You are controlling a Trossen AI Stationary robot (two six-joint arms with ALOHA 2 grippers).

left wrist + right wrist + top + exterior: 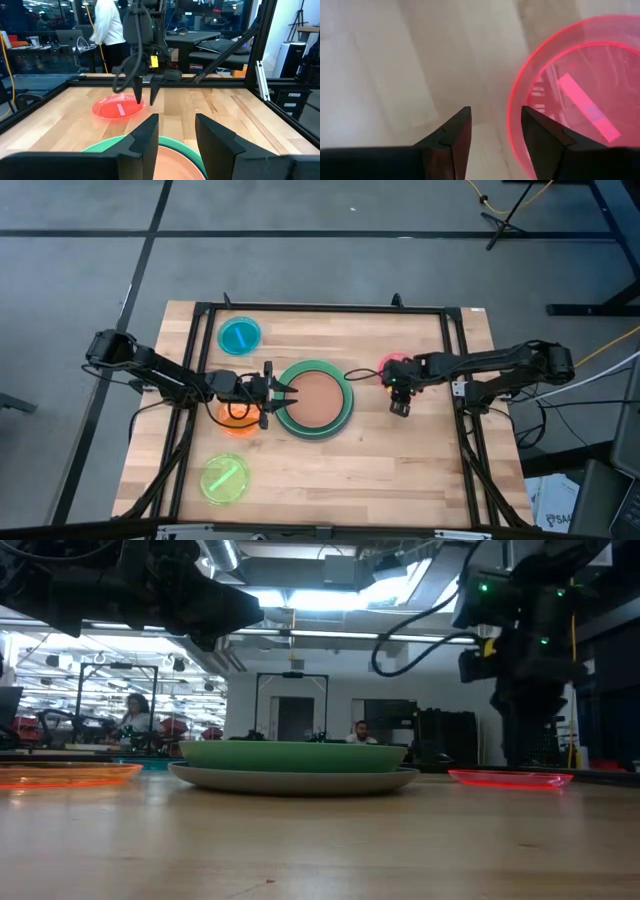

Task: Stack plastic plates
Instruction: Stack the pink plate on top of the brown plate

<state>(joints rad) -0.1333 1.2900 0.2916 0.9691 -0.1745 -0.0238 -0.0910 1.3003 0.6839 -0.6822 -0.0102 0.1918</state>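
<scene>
A stack of plates (314,400) sits mid-table, a terracotta plate (172,165) on top inside a green rim (107,145); in the low view a light green plate (292,755) rests on a grey one (295,780). My left gripper (288,393) hovers open over the stack's left rim (177,137). My right gripper (400,408) points down, open, at the pink plate (393,366), its fingers on either side of the pink rim (512,117). The cyan (239,335), orange (236,421) and yellow-green (225,478) plates lie flat on the table's left side. My right gripper (495,135) comes from above with one finger (545,142) over the pink plate's rim and the other (452,140) outside it, over bare wood. I cannot tell whether either finger touches the plate, which lies flat on the table.
A black frame (320,308) runs along the table's far edge and both sides. Bare wood (400,470) lies between the stack and the near edge. A person (110,30) stands beyond the table, and others sit far off in the room (135,715).
</scene>
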